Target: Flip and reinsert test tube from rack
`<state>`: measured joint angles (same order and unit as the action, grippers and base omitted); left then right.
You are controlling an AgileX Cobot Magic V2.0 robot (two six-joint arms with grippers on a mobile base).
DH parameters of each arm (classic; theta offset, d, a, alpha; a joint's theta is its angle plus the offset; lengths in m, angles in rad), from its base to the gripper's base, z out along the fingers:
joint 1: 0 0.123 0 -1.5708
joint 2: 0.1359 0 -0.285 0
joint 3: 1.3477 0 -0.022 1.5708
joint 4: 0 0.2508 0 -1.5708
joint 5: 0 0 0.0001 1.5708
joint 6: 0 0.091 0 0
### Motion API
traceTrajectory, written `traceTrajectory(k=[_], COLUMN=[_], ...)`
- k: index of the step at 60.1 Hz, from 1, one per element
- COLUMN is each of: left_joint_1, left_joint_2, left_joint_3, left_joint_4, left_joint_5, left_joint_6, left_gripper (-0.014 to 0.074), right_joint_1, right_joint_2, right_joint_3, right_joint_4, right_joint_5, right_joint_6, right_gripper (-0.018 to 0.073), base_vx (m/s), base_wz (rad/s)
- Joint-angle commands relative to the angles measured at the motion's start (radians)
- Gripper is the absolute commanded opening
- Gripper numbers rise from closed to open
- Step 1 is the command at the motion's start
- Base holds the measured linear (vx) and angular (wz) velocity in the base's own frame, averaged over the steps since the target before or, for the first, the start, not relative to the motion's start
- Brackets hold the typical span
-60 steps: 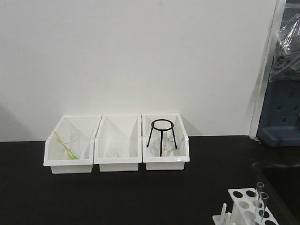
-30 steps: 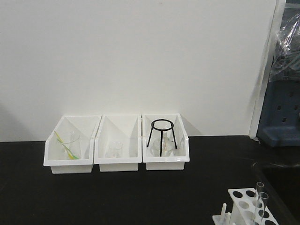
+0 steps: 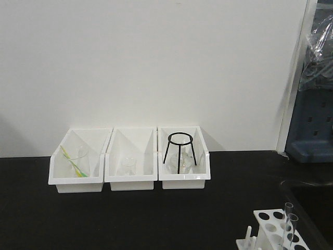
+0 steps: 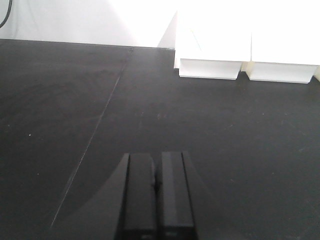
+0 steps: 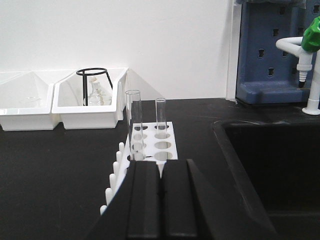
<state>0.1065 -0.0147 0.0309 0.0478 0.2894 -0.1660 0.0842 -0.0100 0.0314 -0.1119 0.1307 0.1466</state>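
The right end effector (image 5: 161, 192) is clenched and empty, with the rack (image 5: 150, 145) just ahead of it, two test tubes (image 5: 134, 125) upright inside. The left end effector (image 4: 156, 192) is clenched over bare tabletop (image 4: 75, 110).

white wall (image 3: 156, 62) | black benchtop (image 3: 130, 219) | blue pegboard (image 5: 275, 55)

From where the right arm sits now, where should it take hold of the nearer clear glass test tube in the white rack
Grip the nearer clear glass test tube on its bare upper section, above the white plastic rack, and below its open rim. It stands upright with its lower part sunk in a hole, so only that part is free. Come in level from the near side, where the shut right end effector sits, opening first.
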Motion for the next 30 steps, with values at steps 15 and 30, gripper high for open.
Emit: traceTrajectory(k=[15,30], left_joint_1=[-0.007,-0.007], left_joint_2=[-0.003,-0.003], left_joint_3=[0.002,0.002], left_joint_4=[-0.004,-0.004], left_joint_5=[-0.088,-0.088], left_joint_6=[0.000,0.000], left_gripper=[-0.0006,-0.0006], right_joint_1=[-0.003,-0.003], right_joint_2=[-0.011,-0.010], right_joint_3=[0.000,0.000], right_joint_4=[-0.010,-0.010], right_joint_5=[-0.092,-0.092], right_joint_6=[-0.011,-0.011], right_gripper=[-0.0009,-0.0009], base_vx=[0.00,0.00], base_wz=[0.00,0.00])
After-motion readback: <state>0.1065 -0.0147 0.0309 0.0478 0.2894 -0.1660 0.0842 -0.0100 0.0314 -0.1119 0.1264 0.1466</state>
